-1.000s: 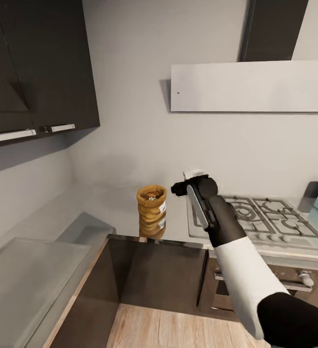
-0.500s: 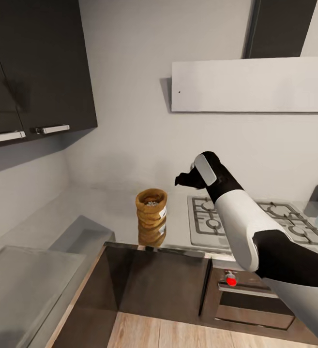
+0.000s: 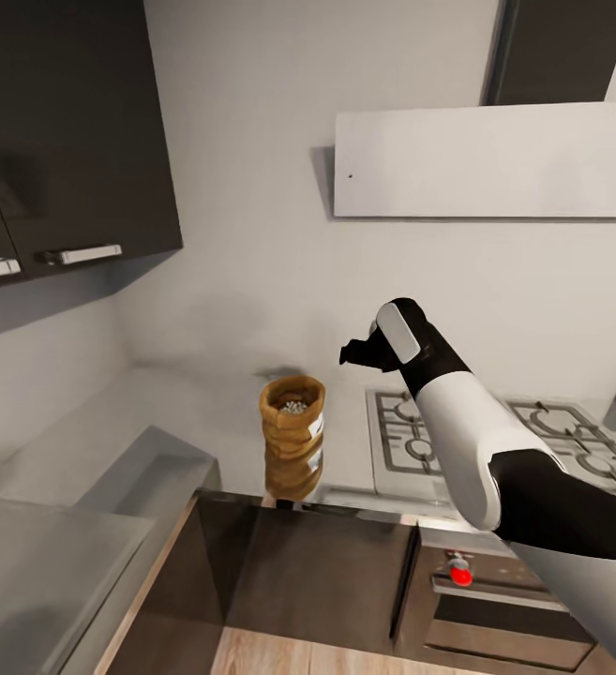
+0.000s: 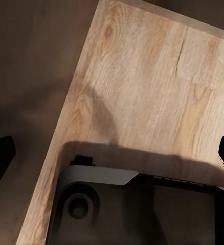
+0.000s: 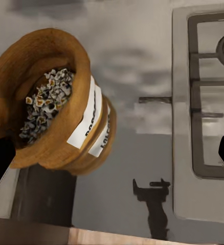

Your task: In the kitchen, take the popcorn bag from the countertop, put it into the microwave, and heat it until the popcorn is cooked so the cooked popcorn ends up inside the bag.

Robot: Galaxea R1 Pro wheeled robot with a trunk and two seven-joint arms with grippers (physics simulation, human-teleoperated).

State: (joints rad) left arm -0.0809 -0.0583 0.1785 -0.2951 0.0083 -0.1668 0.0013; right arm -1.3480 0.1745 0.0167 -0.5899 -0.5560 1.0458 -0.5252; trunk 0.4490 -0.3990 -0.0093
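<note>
Right end effector [image 3: 353, 352] hovered with its fingers spread and nothing in them, above the glossy grey counter [image 3: 204, 412] and apart from the popcorn bag [image 3: 292, 424]. That bag stood upright near the counter's front edge, just beside the gas hob [image 3: 495, 441], with grainy popcorn [image 5: 43, 104] inside. Dark cupboards [image 3: 73, 141] hung on the pale wall [image 3: 251, 187]; the left end effector's state could not be told.

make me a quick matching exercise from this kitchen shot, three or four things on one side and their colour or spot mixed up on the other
Things:
1. popcorn bag
2. gas hob
3. right gripper
4. upper cabinet

Descriptions:
A. dark, high on the wall at the view's left
B. orange-tan, standing on the countertop
C. black, raised in the air above the countertop
D. grey with black grates, to the right of the bag

Pairs: 1-B, 2-D, 3-C, 4-A
</note>
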